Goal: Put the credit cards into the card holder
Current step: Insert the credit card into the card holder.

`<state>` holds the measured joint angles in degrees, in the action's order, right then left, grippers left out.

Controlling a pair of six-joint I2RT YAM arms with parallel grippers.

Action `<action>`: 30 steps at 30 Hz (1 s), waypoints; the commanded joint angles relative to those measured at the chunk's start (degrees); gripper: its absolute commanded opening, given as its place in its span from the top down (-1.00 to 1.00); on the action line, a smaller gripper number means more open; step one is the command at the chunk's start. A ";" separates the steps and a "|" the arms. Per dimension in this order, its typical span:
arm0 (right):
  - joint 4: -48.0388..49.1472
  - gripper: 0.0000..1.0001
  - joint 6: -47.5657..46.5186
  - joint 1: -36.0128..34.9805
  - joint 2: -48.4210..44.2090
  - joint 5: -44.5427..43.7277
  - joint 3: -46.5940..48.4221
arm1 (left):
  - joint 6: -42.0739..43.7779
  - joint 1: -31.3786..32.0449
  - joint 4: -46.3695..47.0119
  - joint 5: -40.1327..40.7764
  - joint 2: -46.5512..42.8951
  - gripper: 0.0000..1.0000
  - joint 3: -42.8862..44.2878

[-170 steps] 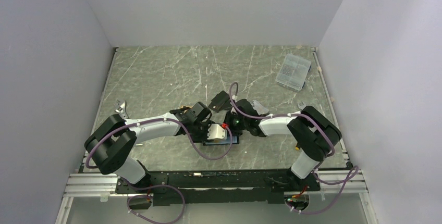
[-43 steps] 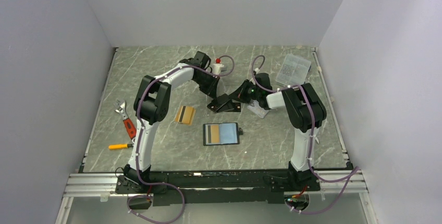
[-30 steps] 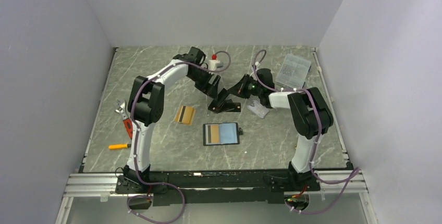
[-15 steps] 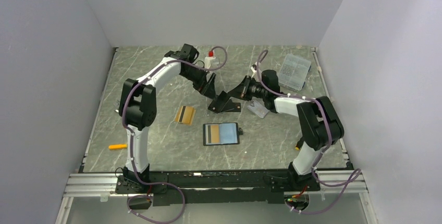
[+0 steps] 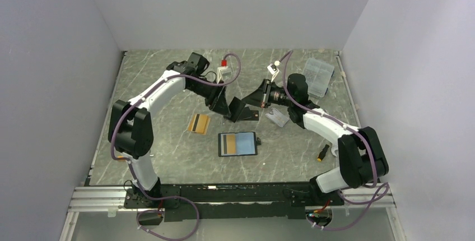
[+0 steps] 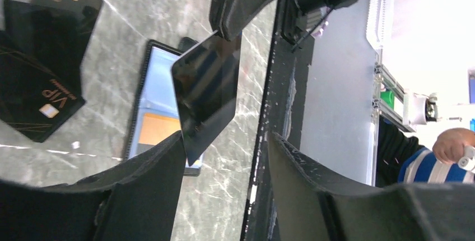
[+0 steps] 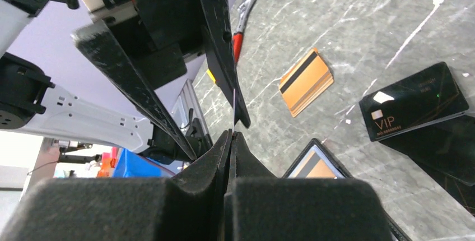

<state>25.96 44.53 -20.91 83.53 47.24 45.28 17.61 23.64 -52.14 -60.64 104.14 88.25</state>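
Note:
My right gripper (image 7: 231, 133) is shut on a thin black credit card (image 6: 206, 84) and holds it on edge above the table. In the top view it (image 5: 250, 100) meets my left gripper (image 5: 229, 108). My left gripper (image 6: 225, 137) is open, with the card's lower corner between its jaws, close to one finger (image 6: 162, 162). Three black cards (image 6: 47, 87) lie overlapped on the table. An orange-gold card (image 5: 199, 123) lies to their left. The card holder (image 5: 238, 143) lies open nearer the arms' bases, showing its light blue lining and an orange-and-grey panel.
A clear plastic box (image 5: 316, 75) sits at the back right. A small clear piece (image 5: 277, 117) lies by my right forearm, and a small orange-black object (image 5: 323, 152) lies to the right. A wrench (image 7: 243, 11) lies at the far left.
Both arms have swung their elbows outward while the grippers stay together above the black cards. The left gripper has risen and opened wider around the held card.

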 commanded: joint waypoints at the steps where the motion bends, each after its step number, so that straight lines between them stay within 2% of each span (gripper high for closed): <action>1: 0.14 1.00 -0.69 -0.83 -3.72 0.32 0.65 | -0.73 1.09 1.26 -5.18 -5.04 -0.17 -2.25; 3: -0.38 1.00 -0.75 -1.32 -4.58 -0.13 1.09 | -1.41 1.13 2.19 -5.38 -6.03 -0.14 -2.88; 5: -1.14 1.00 -0.91 -1.89 -5.19 -0.80 1.71 | -1.26 1.15 2.18 -5.90 -6.16 0.01 -2.84; 6: -1.44 1.00 -1.05 -2.28 -5.42 -1.17 2.01 | -1.15 1.15 2.09 -6.39 -6.00 0.14 -2.82; 9: -1.72 1.00 -1.29 -3.01 -5.27 -1.68 2.65 | -0.26 1.14 1.24 -7.28 -5.46 0.73 -2.80; 11: -1.44 1.00 -1.04 -3.49 -5.01 -1.66 2.67 | 0.23 1.02 1.20 -8.14 -5.63 0.95 -3.39; 12: -0.94 1.00 -0.66 -3.64 -4.92 -1.59 2.44 | 0.34 0.93 1.38 -8.70 -5.83 1.00 -3.77; 15: 2.99 0.50 2.25 -3.68 -4.63 -0.32 1.09 | 0.93 0.75 1.51 -10.13 -6.22 1.00 -4.47; 18: 5.46 0.24 4.27 -3.57 -4.80 0.40 -0.57 | 0.98 0.18 1.19 -13.25 -5.93 1.00 -4.37; 22: 12.23 0.15 8.61 -3.64 -5.73 0.39 -4.58 | 0.18 -0.66 1.68 -16.56 -5.77 1.00 -3.96; 30: 23.89 0.22 16.00 -3.73 -5.60 -0.49 -8.26 | -6.48 -1.58 7.40 -19.20 -7.29 1.00 -5.61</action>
<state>40.16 56.49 -24.43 79.46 47.00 37.58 14.61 22.52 -49.60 -74.91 100.20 83.48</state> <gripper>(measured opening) 0.401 0.012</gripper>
